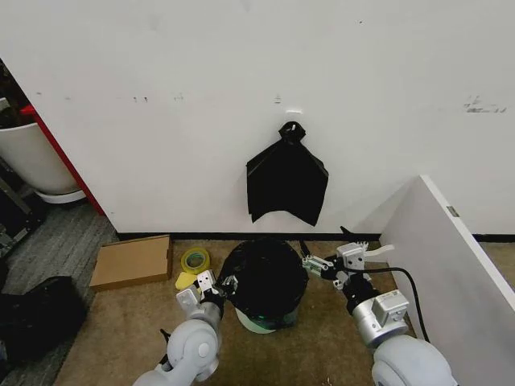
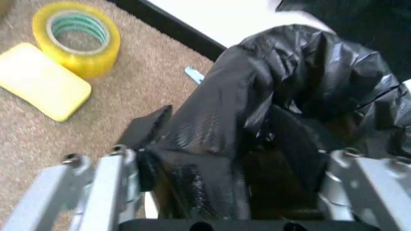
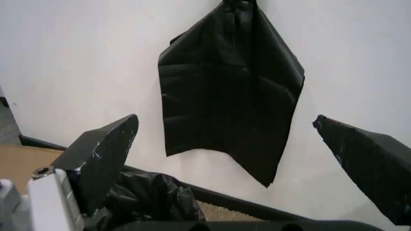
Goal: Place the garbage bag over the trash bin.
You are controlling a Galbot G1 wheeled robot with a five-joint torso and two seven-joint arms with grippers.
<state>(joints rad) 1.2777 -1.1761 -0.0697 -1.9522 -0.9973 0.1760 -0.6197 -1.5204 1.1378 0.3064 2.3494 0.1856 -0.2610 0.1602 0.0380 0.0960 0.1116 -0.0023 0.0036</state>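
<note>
The garbage bag (image 1: 265, 275), black and crinkly, is draped over the trash bin and covers all but its pale base (image 1: 261, 324). My left gripper (image 1: 217, 284) is at the bag's left edge, jaws spread wide. In the left wrist view a fold of the garbage bag (image 2: 257, 96) fills the gap, with one black fingertip (image 2: 149, 129) showing beside it. My right gripper (image 1: 315, 265) hovers open at the bag's upper right edge, nothing between its fingers (image 3: 106, 154). A bit of the garbage bag (image 3: 147, 197) lies below them.
A flat black knotted bundle (image 1: 287, 181) hangs on the wall behind the bin. A yellow tape roll (image 1: 195, 259), a yellow block (image 2: 42, 79) and a cardboard box (image 1: 133, 261) lie on the carpet to the left. A white panel (image 1: 451, 257) stands at right, a white tub (image 1: 32, 157) at far left.
</note>
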